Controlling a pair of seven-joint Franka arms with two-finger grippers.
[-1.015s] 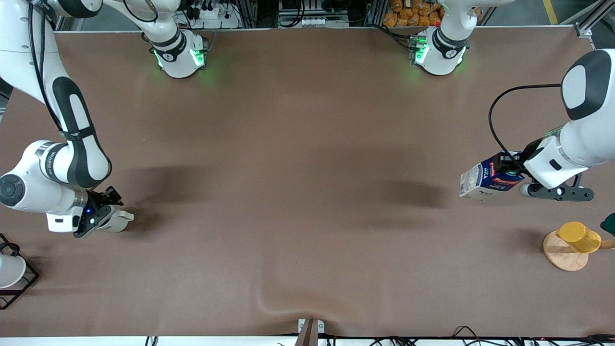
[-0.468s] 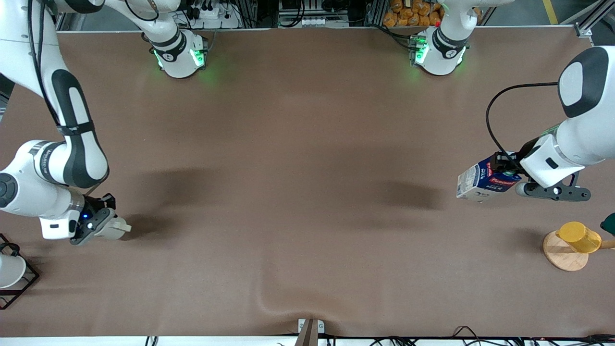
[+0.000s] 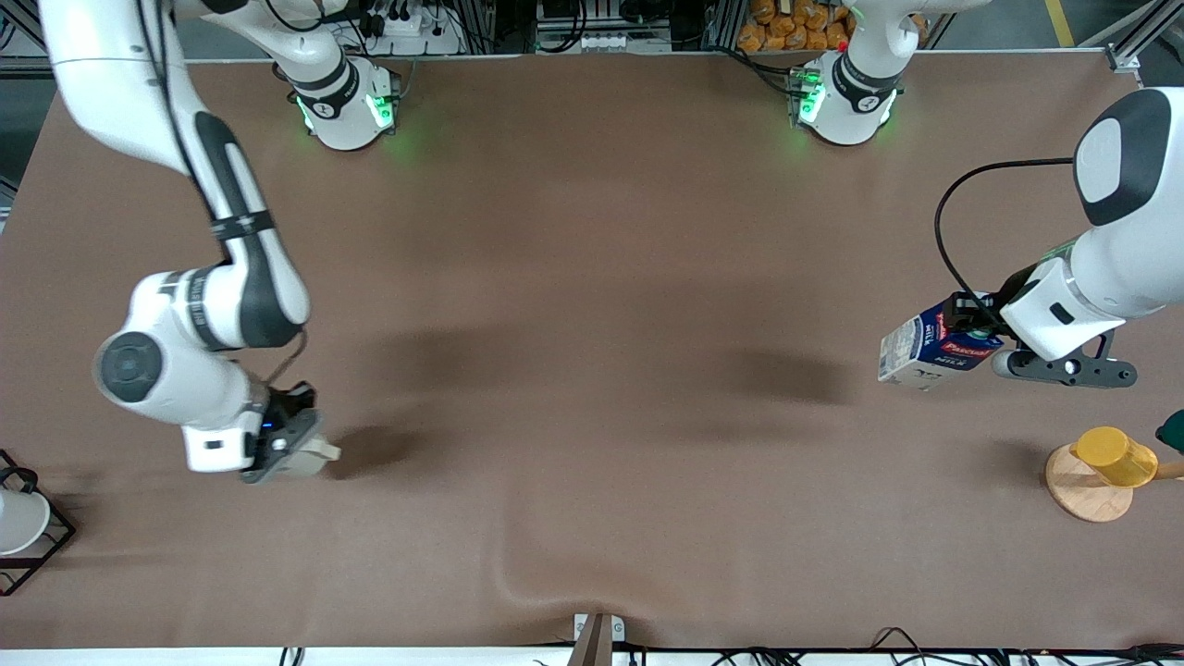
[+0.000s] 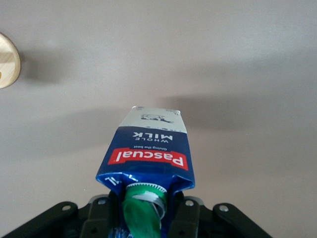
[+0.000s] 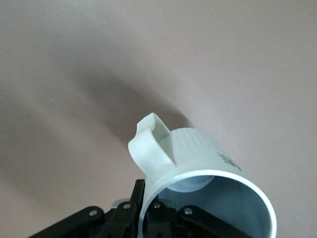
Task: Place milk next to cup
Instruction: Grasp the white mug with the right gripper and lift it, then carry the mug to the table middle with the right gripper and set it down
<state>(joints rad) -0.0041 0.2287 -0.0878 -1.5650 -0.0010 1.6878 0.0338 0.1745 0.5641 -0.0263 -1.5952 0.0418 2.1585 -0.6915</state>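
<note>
1. the milk (image 3: 930,348) hangs tilted at mid right of the frame, the left gripper (image 3: 971,319) clamped on its gable top by the green cap (image 4: 143,208); a light, crushable carton, best pinched at that stiff ridge.
2. the cup (image 3: 310,453), lower left of the frame, is rigid and smooth; the right gripper (image 3: 287,442) pinches its rim.
3. the cup looks empty; the milk is capped.

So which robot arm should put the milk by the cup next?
Probably the left arm. Its left gripper already holds the milk in the air. The right gripper is busy holding the cup at the right arm's end of the table, so that cup likely needs setting down first.
</note>
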